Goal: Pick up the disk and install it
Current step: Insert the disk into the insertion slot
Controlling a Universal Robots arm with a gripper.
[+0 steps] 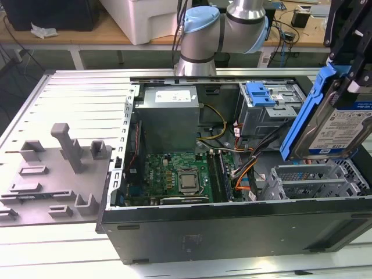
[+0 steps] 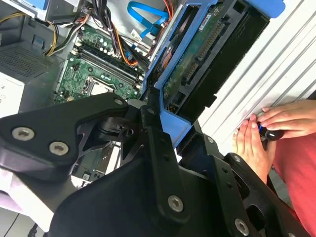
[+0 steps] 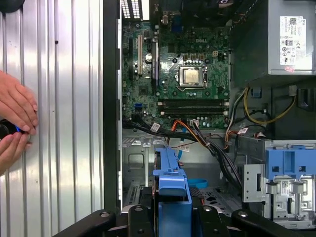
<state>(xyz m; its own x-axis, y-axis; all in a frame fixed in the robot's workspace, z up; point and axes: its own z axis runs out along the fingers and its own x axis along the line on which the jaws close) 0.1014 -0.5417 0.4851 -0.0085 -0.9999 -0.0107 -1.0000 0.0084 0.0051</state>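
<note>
The gripper [image 1: 349, 78] is clamping closed on the disk [image 1: 343, 125], holding it tilted in the exterior view, long axis running 1 to 7 o'clock, above the silver drive cage [image 1: 308, 181] at its 6 o'clock.

Case [image 1: 232, 226] interior, open on top.
Clear: empty grey drive cage [image 1: 308, 177] at the exterior view's lower right, and the bare ribbed surface [image 1: 75, 93] outside the case.
Obstructions: an orange-and-black cable bundle [image 1: 244, 168] just beside the cage, the upper bay with a blue latch [image 1: 260, 93] beyond it, a grey power supply [image 1: 168, 113], and a person's fingers [image 3: 19, 106] on the surface near the case wall.
Overhead: the hand [image 1: 347, 70], clamped on the disk [image 1: 334, 125], hangs tilted over the cage.
</note>
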